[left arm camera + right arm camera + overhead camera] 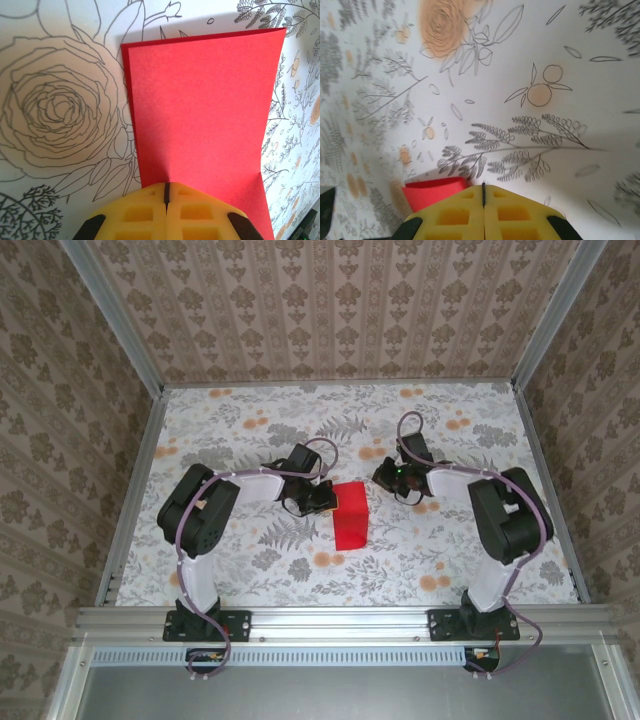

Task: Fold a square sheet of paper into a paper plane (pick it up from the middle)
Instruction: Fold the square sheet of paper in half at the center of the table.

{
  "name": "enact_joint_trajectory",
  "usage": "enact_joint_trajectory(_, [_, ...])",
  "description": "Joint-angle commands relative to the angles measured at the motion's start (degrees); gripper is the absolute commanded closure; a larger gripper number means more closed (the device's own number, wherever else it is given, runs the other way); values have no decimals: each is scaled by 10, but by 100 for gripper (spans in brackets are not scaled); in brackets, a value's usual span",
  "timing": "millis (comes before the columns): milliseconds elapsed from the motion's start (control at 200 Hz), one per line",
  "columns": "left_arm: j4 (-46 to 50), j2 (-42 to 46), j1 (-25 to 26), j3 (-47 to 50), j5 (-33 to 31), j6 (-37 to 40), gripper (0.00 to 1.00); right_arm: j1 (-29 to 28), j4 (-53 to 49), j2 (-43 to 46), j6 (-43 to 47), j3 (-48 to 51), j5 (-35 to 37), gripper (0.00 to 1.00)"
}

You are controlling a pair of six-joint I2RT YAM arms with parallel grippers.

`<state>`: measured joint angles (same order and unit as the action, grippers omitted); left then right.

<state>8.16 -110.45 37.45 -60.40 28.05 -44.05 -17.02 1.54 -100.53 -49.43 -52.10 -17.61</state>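
**A:** From above, how many things do you count?

**B:** Two arms and one sheet of paper (351, 517). It is bright red, folded to a rectangle, and lies near the middle of the counter (450, 550), which has a flower-printed cover.

**A:** And the pose of the arms?

**B:** Both are bent at the elbow and reach inward. The left end effector (322, 498) is at the left edge of the paper. The right end effector (385, 477) is near its far right corner.

**A:** The left wrist camera?

**B:** The left end effector (166, 186) is closed. Its two yellow fingers (135, 215) have square hollows and are pressed together at the left edge of the sheet of paper (200, 110). I cannot tell if any paper is pinched. The paper is thin and matte, and two layers show along its left edge.

**A:** The right wrist camera?

**B:** The right end effector (483, 187) is closed on nothing, over the counter (545, 60). One corner of the sheet of paper (432, 192) lies just left of it.
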Motion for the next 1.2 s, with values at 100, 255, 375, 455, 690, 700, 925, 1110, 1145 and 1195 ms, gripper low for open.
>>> enact_joint_trajectory(100, [132,-66,-4,53,-147,26,100,-29,-52,82,47,50,-111,91])
enact_joint_trajectory(255, [120,-68,-3,56,-146,29,100,-59,-50,120,32,100,-133,91])
enact_joint_trajectory(375, [114,-70,-2,56,-147,30,100,-65,-42,132,28,133,-131,91])
enact_joint_trajectory(455, [111,-74,-1,55,-146,32,100,-66,-40,126,28,146,-136,91])
enact_joint_trajectory(690, [107,-78,3,55,-147,30,100,-66,-14,116,17,165,-161,90])
enact_joint_trajectory(700, [107,-78,3,55,-147,30,100,-66,-13,117,17,166,-160,90])
enact_joint_trajectory(925, [108,-79,5,55,-149,27,100,-66,-13,129,19,155,-161,90])
enact_joint_trajectory(1110, [123,-82,7,46,-158,32,100,-69,35,133,3,149,-162,90])
enact_joint_trajectory(1145, [126,-83,8,42,-159,34,100,-69,37,131,3,147,-157,90])
enact_joint_trajectory(1195, [128,-86,9,39,-158,34,100,-69,38,122,2,146,-154,90])
